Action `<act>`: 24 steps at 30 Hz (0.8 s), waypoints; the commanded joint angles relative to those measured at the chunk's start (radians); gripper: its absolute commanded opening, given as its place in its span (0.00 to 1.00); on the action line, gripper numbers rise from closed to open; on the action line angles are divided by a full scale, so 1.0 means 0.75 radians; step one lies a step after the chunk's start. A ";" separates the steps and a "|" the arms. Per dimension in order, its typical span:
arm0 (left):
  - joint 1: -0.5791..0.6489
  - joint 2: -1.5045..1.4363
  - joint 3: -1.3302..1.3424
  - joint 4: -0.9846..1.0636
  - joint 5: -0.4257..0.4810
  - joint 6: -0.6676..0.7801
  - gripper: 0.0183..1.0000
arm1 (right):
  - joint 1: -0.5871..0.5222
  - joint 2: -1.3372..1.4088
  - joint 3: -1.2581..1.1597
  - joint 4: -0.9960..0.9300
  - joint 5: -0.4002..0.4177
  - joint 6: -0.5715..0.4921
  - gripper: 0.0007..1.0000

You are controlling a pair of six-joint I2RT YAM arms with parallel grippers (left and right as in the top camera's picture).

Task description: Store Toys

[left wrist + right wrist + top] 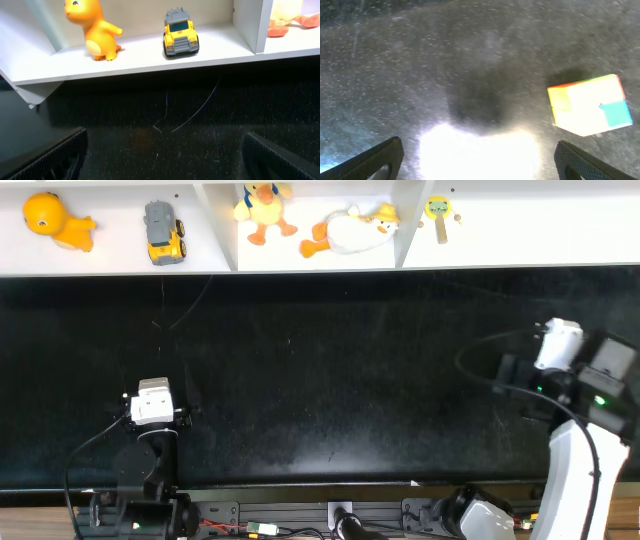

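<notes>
The right gripper (479, 145) hangs over the black mat (320, 380) with its jaws spread wide and nothing between them. The one toy left to store, a multicoloured puzzle cube (590, 105), lies on the mat ahead of these jaws. It is off-centre, in line with one finger rather than with the gap, and its edges sit slightly skewed to the line between the fingers.

The left gripper (164, 135) is also wide open and empty, well above the mat. It faces the white shelf (150, 67), where an orange toy figure (95, 30) and a yellow toy truck (180, 34) stand well ahead of its jaws. Farther along the shelf, a yellow plush duck (263, 208), a white plush duck (350, 230) lying on its side and a small green toy (438, 212) sit in the other compartments.

The main risk, as I judge it, is a straight descent from here. The finger in line with the cube would land on its top or clip its edge, and would shove it across the mat instead of straddling it. The jaws need to shift sideways until the cube lies inside the gap. If they close without turning to match the skew, they would bear on corners rather than flat faces, and the smooth cube could twist out or drop on the way to the shelf. The compartments already hold toys, so a careless placement could knock one over.
</notes>
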State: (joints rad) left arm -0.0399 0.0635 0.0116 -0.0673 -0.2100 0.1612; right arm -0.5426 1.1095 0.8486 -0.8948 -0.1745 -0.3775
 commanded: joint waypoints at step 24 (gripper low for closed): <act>-0.010 -0.014 -0.005 -0.002 0.014 0.019 1.00 | -0.755 0.068 0.150 -0.189 -0.115 -0.864 0.99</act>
State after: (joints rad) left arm -0.0399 0.0635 0.0116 -0.0673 -0.2100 0.1612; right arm -1.0927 1.1419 0.9318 -1.0618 -0.2775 -0.9554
